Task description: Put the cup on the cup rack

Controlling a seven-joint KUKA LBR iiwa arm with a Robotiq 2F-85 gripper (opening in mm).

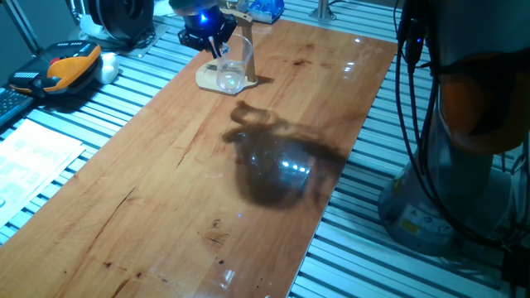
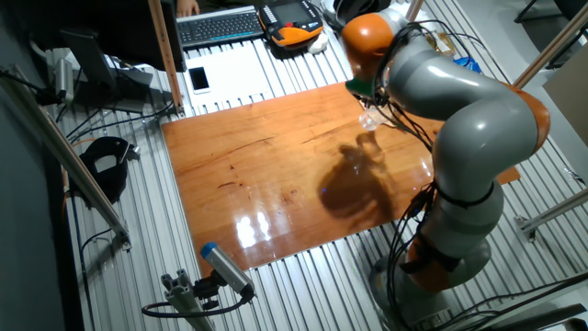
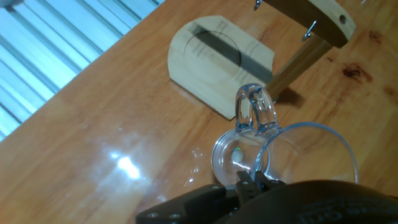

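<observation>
The cup (image 3: 292, 155) is clear glass. Its handle (image 3: 255, 109) points toward the post (image 3: 298, 62) of the cup rack. The rack's wooden base plate (image 3: 211, 62) lies just beyond the cup, and its top bar with small hooks (image 3: 314, 15) is above. My gripper (image 3: 252, 180) is shut on the cup's rim at the near side. In one fixed view the gripper (image 1: 219, 48) holds the cup (image 1: 235, 66) high above the table, beside the post (image 1: 249, 50), at the table's far end. The cup does not touch the base.
The wooden tabletop (image 1: 207, 182) rests on a slatted metal bench. An orange-and-black handset (image 1: 70, 66) and papers (image 1: 33, 157) lie to the left. A keyboard (image 2: 220, 26) and a phone (image 2: 198, 79) lie beyond the table. The arm's base (image 2: 450, 248) stands at the table's edge.
</observation>
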